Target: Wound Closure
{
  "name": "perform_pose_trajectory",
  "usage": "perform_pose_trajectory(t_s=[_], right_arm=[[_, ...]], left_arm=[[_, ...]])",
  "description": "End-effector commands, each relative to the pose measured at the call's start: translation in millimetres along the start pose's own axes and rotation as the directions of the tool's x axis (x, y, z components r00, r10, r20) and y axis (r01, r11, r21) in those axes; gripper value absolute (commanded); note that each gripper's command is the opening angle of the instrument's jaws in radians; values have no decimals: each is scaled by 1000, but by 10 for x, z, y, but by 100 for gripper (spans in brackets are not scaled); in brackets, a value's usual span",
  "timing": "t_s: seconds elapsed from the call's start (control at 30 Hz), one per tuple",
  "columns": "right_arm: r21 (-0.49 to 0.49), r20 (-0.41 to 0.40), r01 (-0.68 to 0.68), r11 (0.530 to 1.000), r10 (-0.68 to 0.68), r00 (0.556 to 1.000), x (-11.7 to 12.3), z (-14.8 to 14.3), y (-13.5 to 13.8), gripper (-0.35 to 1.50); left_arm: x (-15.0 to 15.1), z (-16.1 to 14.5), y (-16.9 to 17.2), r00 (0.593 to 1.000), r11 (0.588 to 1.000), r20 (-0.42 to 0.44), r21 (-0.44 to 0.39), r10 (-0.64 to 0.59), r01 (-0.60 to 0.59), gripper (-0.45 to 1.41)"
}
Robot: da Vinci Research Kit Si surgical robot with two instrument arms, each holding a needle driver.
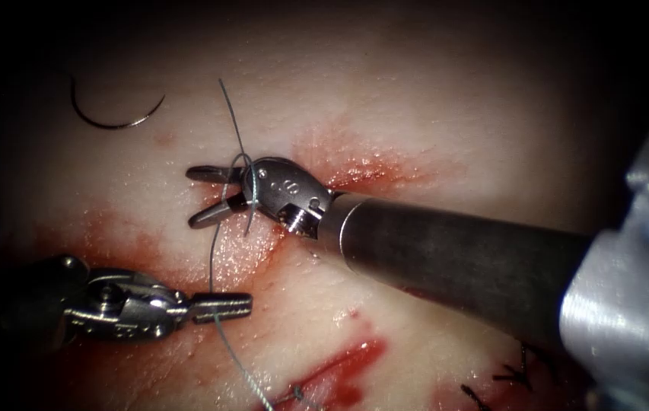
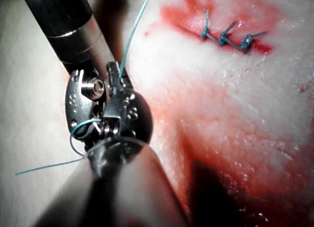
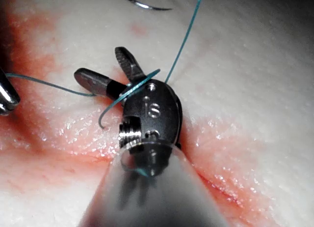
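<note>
My left fingers (image 1: pixel 221 307) grip the thread (image 1: pixel 212 259), looped round my open right fingers (image 1: pixel 206 196); needle (image 1: pixel 115 118) lies free on the tissue (image 1: pixel 431 106). Knot-tying, I judge; tail wants grasping.

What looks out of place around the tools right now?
The needle lies loose on the tissue at upper left, held by neither tool and not in the tissue. The thread is looped around the open right tool, behind its jaws. The left tool is shut on the thread. Red fluid smears the tissue.
</note>
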Motion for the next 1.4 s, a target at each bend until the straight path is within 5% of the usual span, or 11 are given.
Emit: perform_pose_trajectory(t_s=[0.03,0.17,0.3,0.6,1.1,1.4], right_arm=[[4,-3,-1,1000,1,1000,4,5,3,140],[20,-2,-4,1000,4,1000,8,1,1,140],[35,4,-4,999,4,1000,8,0,-2,140],[69,19,-1,998,0,1000,8,2,-8,140],[132,12,-2,991,1,1000,6,2,-13,138],[222,-17,-62,973,67,998,5,2,-14,130]], left_arm=[[-5,2,-9,1000,1000,-6,10,6,-6,-45],[-10,-21,-33,999,999,-36,34,34,-32,-45],[-13,-43,-57,995,987,-56,149,77,-68,-45],[-31,-58,-90,989,974,-115,215,98,-71,-45],[-104,-30,-117,962,948,-231,310,146,-70,-45],[-157,-5,-107,914,952,-386,306,123,1,-45]])
